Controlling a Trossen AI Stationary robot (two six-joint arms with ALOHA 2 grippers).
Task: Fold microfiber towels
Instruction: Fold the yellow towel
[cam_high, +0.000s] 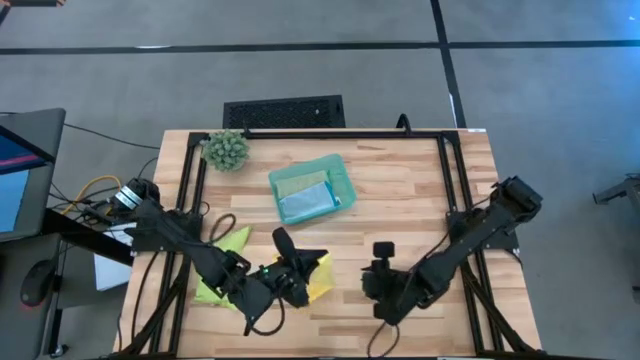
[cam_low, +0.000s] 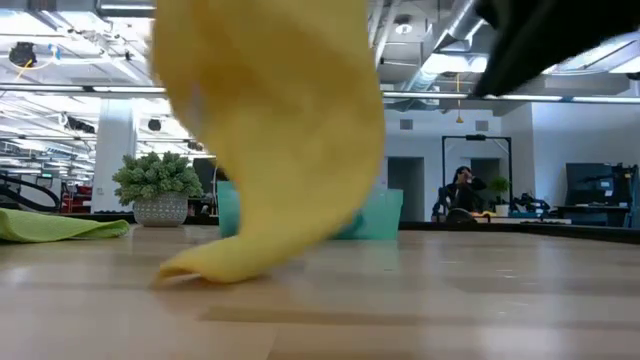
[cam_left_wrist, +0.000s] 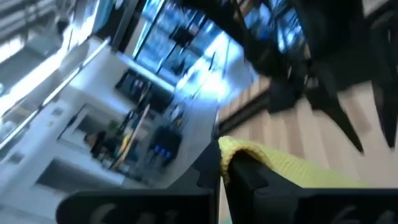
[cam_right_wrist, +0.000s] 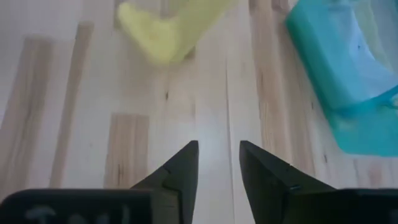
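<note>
the yellow towel (cam_low: 275, 130) is lifted at one corner, its low end bunched on the wooden table (cam_high: 420, 190) near the front edge. it is pinched tight by the closed left gripper (cam_left_wrist: 221, 171). a lime green towel (cam_high: 222, 262) is laid flat beside it. a big bright room is seen behind. a teal tray (cam_high: 338, 180) with folded cloths and a spiky plant (cam_high: 226, 149) are set farther back. the right gripper (cam_right_wrist: 219, 165) is held open and empty above bare wood.

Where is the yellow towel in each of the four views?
High view: yellow towel lower centre, under the left gripper.
Low view: hanging centre-left, a corner on the table.
Left wrist view: pinched between the fingers.
Right wrist view: at the top.
Shared landmark: teal tray.
</note>
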